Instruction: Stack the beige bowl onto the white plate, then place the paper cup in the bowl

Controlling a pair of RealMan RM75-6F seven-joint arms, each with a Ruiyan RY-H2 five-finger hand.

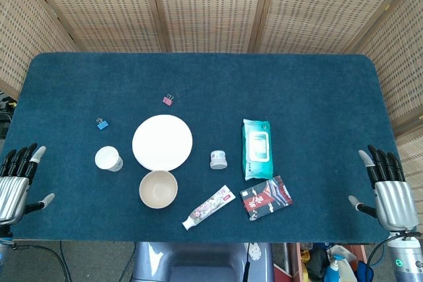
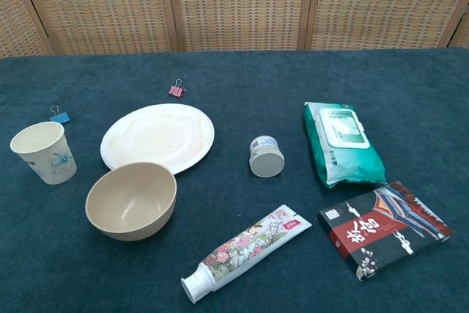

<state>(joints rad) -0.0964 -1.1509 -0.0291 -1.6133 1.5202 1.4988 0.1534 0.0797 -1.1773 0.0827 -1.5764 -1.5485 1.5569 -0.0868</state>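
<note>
Chest view shows the beige bowl [image 2: 131,200] sitting upright on the blue desk [image 2: 234,78], just in front of the white plate [image 2: 157,137] and not yet on it, with the paper cup [image 2: 44,152] standing close by to the left. The bowl looks light, rigid and smooth, so I'd take it by the rim, while the cup is thin and would crush under a hard squeeze. Both the left robot hand [image 1: 16,179] and the right robot hand [image 1: 390,186] hover released above the desk's edges, fingers spread, holding nothing.

The head view's edges crop the left hand [image 1: 14,186] and right hand [image 1: 391,193]; neither shows in the chest view.
</note>
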